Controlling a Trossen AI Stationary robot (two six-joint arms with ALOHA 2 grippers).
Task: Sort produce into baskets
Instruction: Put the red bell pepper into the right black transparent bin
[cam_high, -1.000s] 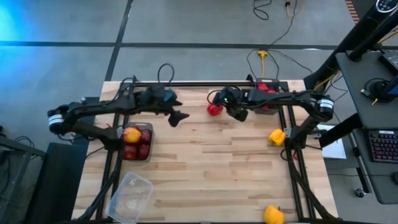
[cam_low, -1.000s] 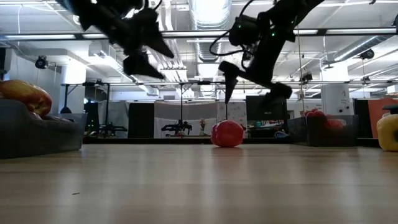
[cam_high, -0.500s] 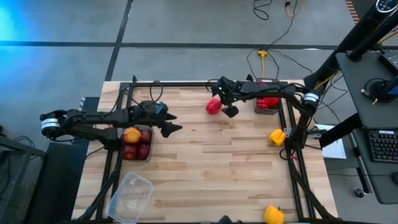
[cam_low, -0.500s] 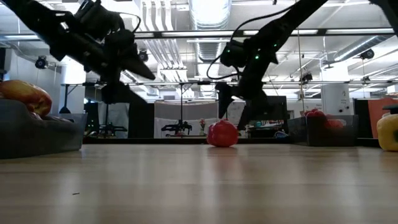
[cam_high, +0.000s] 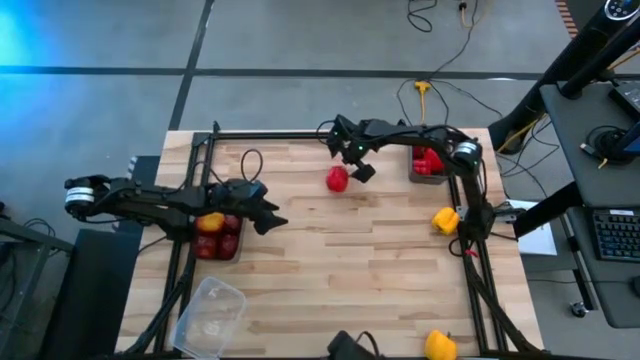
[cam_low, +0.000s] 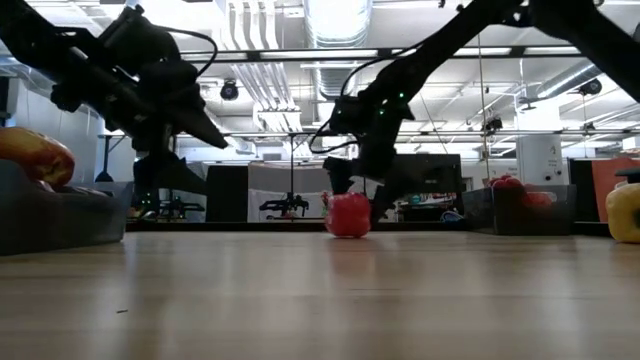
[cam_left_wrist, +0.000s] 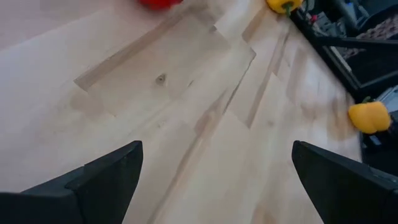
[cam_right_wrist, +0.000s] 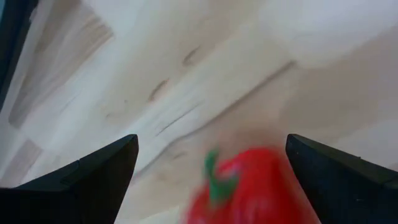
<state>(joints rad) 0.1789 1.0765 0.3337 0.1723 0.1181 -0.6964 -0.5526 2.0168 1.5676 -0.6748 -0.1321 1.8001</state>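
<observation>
The right gripper (cam_high: 352, 160) has swung out from beside its bin toward the far edge and now hangs over the loose red toy pepper (cam_high: 337, 179), fingers spread wide with nothing between them. The pepper sits alone on the pale wooden plank surface (cam_high: 340, 270), seen between those fingers in the right wrist view (cam_right_wrist: 245, 186); it has slid a little toward the middle. To my eye a grab is about to happen, not yet made.

The left gripper (cam_high: 268, 215) has pulled back and now hovers low beside the dark grey tray on the left (cam_high: 236, 248), which holds a yellow-orange fruit (cam_high: 210, 222) and dark maroon round ones (cam_high: 228, 243). Its fingers are released too, holding nothing.

A second dark tray near the right rail (cam_high: 413, 176) holds red peppers (cam_high: 430, 160). Two yellow peppers (cam_high: 445, 219) wait along the right edge, one near the front corner (cam_high: 440, 345). The clear plastic tub (cam_high: 211, 316) sits at the front left.

Beyond, there is grey floor with cables, a desk with a keyboard, and bright ceiling lights.
</observation>
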